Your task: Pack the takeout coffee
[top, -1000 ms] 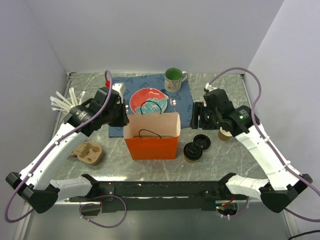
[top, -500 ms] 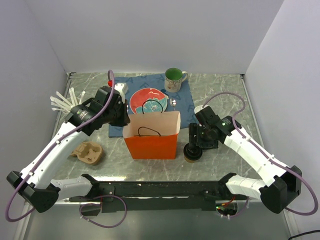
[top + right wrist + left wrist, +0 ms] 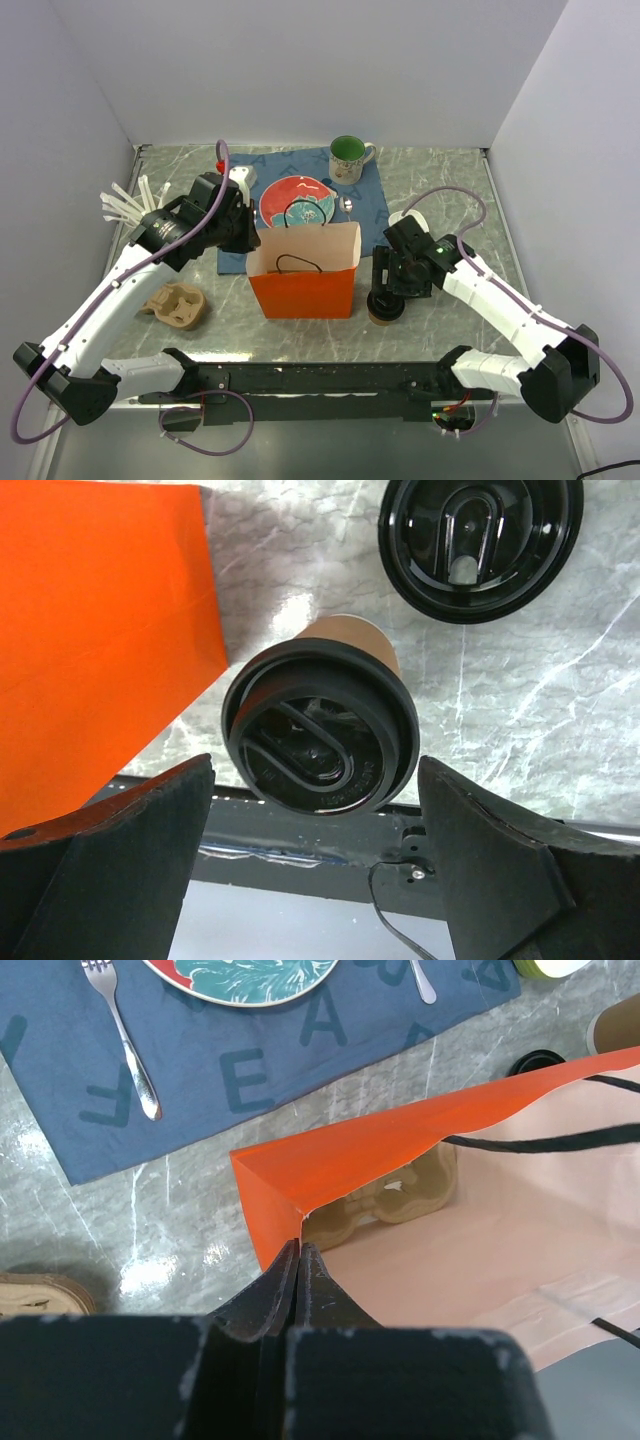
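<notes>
marble table (image 3: 450, 180) holds takeout coffee (image 3: 320, 750), orange bag (image 3: 303, 292), blue letter-printed placemat (image 3: 250, 1070).

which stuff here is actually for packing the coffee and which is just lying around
For the job: takeout coffee; orange bag; left tool, shut on the bag's edge; right tool, open, facing the coffee.
Just lying about: loose black lid; green mug; plate; fork; blue placemat; cardboard cup carrier.

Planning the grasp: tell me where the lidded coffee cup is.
Top view: the coffee cup stands just right of the orange bag, directly under the open right pincer.
</notes>
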You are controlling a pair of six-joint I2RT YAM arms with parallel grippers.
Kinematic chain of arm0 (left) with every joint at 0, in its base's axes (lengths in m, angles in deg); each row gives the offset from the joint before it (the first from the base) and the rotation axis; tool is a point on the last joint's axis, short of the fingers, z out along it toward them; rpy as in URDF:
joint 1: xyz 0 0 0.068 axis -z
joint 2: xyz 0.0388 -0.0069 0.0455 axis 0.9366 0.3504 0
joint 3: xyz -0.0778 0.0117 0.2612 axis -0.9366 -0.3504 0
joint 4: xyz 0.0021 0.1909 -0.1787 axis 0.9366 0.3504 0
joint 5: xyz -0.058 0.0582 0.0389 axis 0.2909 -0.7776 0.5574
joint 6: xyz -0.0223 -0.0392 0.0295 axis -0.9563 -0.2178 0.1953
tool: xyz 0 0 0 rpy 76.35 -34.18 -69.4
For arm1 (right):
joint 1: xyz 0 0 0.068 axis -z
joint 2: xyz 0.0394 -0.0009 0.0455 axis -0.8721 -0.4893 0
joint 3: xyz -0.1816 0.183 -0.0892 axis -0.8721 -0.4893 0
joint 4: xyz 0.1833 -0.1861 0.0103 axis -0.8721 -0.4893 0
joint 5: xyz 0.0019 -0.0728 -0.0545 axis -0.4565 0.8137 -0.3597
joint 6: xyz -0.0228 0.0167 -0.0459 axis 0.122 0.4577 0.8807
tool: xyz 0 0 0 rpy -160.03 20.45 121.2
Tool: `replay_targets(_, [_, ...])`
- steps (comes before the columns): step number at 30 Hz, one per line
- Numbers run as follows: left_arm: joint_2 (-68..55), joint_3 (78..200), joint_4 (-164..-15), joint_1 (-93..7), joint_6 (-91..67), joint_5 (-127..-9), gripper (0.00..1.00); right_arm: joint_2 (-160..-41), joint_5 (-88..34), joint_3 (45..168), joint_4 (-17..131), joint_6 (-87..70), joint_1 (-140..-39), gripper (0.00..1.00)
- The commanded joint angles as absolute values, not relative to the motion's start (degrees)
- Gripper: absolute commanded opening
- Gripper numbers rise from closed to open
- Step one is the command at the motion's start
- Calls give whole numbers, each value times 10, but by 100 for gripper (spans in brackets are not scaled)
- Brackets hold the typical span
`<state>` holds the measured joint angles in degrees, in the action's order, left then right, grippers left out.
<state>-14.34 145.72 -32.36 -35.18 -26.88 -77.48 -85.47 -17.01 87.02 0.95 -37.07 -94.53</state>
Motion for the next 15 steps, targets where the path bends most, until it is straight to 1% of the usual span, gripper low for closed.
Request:
replay_targets(1, [-145,1471,-327,-353,-261,-761,1,-869,-135,879,15,-387,-959,90])
replay_targets(9, [-143,1472,-326,-353,-265,-759,2,-885,-131,864,27,-392,-973,90])
replay_targets(15, [-138,1479,-324,-353,-267,-761,3,-905,-102,870,13,-389,-988,88])
